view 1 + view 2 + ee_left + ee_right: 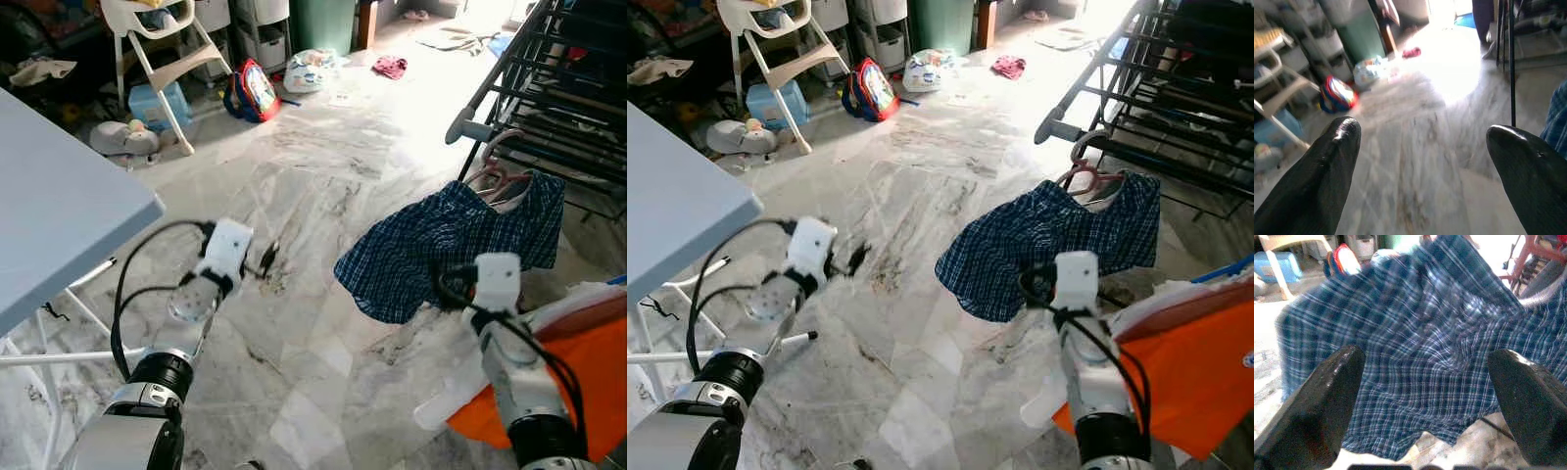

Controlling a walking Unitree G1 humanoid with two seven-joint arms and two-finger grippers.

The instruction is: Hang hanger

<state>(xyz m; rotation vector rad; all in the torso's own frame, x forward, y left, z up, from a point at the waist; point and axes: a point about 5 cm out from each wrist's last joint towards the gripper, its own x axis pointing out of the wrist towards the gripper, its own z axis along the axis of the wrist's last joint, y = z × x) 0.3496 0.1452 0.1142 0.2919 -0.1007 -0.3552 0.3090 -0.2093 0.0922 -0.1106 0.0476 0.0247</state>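
Both grippers spread wide above the marble floor (313,323), grasping nothing.

Right gripper (1425,396) faces the blue plaid shirt (441,250) just ahead, fingers (1322,396) apart; the shirt hangs on a pink hanger (495,176) hooked beside the black drying rack (549,88). Left gripper (1425,166) hovers parted over bare floor, near the grey table (59,215). An orange cloth (578,382) lies by the right arm; a high chair (162,49) and backpack (253,90) stand well beyond.
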